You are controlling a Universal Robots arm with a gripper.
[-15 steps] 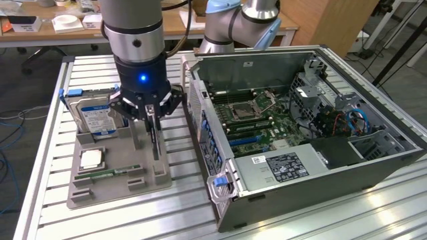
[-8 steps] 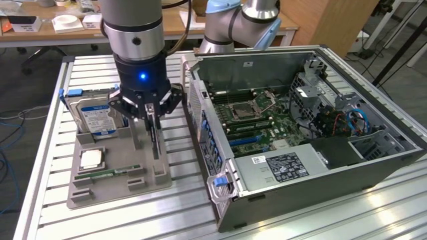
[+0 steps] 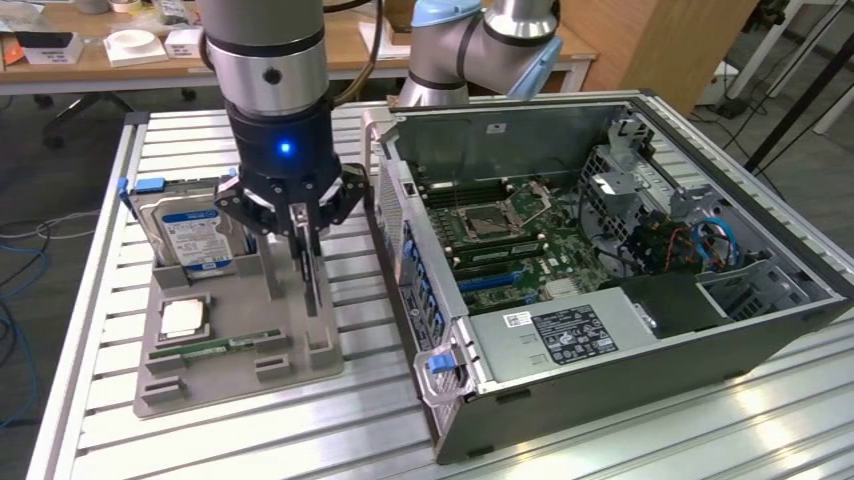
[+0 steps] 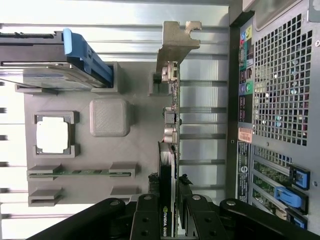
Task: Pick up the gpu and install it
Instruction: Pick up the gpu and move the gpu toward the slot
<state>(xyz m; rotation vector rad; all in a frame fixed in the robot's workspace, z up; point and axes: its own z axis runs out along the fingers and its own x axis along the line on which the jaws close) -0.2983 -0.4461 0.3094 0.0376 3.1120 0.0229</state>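
Pincer [image 3: 307, 222] clamped on gpu [image 4: 168, 165] — card upright over grey tray [image 3: 247, 365].

The gpu [image 4: 169, 150] bears the lettering "NVIDIA QUAD" on its black cooler, the rest unreadable.

A slatted metal table [image 3: 374, 430] stands before a wooden desk [image 3: 147, 72] on grey floor [image 3: 54, 170].

gpu [image 4: 167, 165] gripped end partly hidden between the jaws.
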